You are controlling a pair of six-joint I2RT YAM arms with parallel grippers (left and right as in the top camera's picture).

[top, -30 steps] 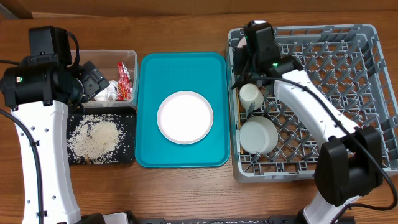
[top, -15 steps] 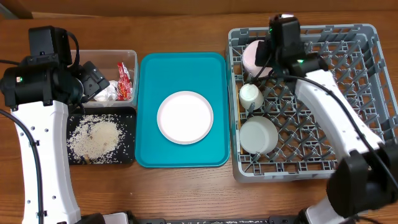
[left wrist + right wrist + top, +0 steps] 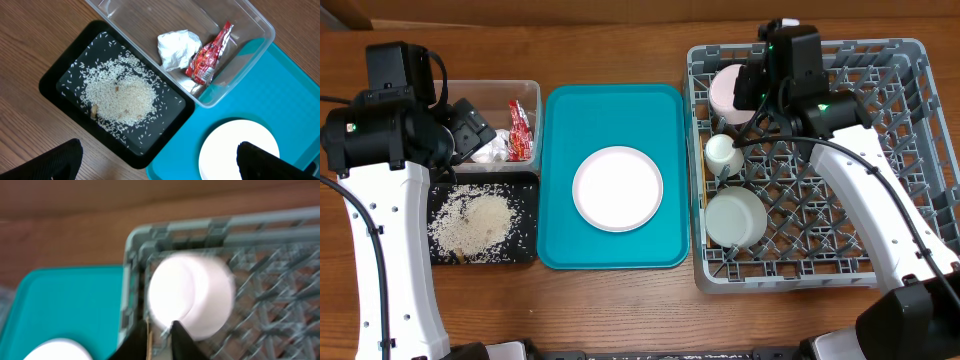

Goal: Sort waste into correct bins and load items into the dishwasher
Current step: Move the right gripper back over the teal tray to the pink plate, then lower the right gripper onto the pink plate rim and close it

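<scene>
A wooden desk (image 3: 620,310) is filling the whole background, its warm brown grain running left to right in darker streaks. Soft, even light is falling from above, casting only faint shadows and leaving a mild sheen on the wood. At the far left corner a pale wedge (image 3: 335,10) is showing; what it is cannot be told.

A brown wooden table (image 3: 620,310) with visible grain carries four things directly. Near its left edge sits a clear tub (image 3: 490,84), and a black tray (image 3: 525,252) lies just beside it on the side of the near edge, the two touching or almost so. A teal tray (image 3: 610,120) lies in the middle, close against both. A big grey dish rack (image 3: 800,281) takes up the right side, just beside the teal tray, reaching towards the far right corner.
</scene>
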